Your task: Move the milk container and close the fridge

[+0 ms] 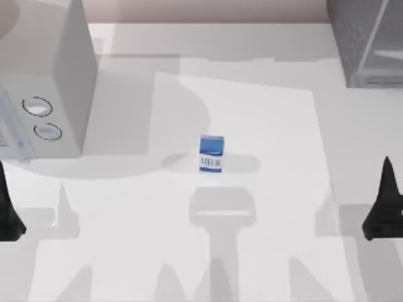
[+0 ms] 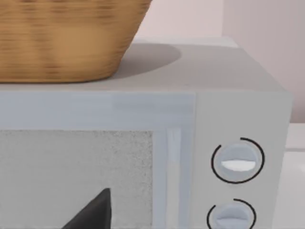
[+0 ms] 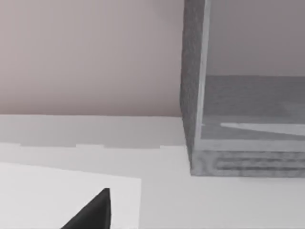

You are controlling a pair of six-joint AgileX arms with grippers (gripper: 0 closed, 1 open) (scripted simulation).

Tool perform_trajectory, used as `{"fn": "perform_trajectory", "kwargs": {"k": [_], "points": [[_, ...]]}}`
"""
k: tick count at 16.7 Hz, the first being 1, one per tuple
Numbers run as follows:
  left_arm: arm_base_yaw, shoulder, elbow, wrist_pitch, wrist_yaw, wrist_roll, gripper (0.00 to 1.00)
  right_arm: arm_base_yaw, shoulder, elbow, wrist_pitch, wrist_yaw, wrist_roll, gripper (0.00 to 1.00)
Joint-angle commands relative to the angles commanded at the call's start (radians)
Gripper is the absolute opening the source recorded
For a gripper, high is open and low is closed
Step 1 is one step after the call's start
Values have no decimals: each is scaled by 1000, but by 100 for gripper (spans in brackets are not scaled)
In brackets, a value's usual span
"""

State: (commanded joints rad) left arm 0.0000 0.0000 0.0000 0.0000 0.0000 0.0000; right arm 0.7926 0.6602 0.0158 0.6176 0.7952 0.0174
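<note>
Milk container (image 1: 211,153): small carton standing upright on the table (image 1: 271,126), long axis vertical. Blue top half, white lower half with blue "MILK" lettering; the printed face is turned toward the near edge of the table in the top view. No other writing can be read anywhere.

Left gripper (image 1: 7,207): dark pointed shape at the left edge of the top view, tip aimed toward the far side of the table. Low over the table, touching nothing. Cannot tell whether its fingers are spread or pressed together. One dark fingertip (image 2: 93,212) shows in the left wrist view. Directly ahead of it stands a light grey box (image 2: 143,109) with two round dials (image 2: 237,161), one above the other, beside a speckled front panel. A woven basket (image 2: 66,38) sits on top of that box.

Right gripper (image 1: 385,204): dark pointed shape at the right edge of the top view, tip likewise aimed toward the far side, holding nothing. Finger state cannot be told here either. One dark fingertip (image 3: 90,212) shows in the right wrist view. Ahead of it, well apart, is the fridge (image 3: 193,95): dark grey speckled cabinet, standing open, with a grey shelf visible inside.

The carton stands between the two grippers, well apart from both and a little farther along the table than either tip. It is closer to the light grey box than to the fridge
</note>
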Motion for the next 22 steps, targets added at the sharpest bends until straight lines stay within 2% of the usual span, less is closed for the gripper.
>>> {"fn": "perform_trajectory", "kwargs": {"k": [4, 13, 17, 22], "points": [[0, 0, 0, 0, 0, 0, 100, 122, 100, 8, 104, 124, 1, 100], [0, 0, 0, 0, 0, 0, 100, 144, 170, 54, 148, 147, 4, 100], [0, 0, 0, 0, 0, 0, 100, 179, 405, 205, 258, 200, 8, 100], [0, 0, 0, 0, 0, 0, 100, 216, 883, 472, 437, 283, 8, 100]]}}
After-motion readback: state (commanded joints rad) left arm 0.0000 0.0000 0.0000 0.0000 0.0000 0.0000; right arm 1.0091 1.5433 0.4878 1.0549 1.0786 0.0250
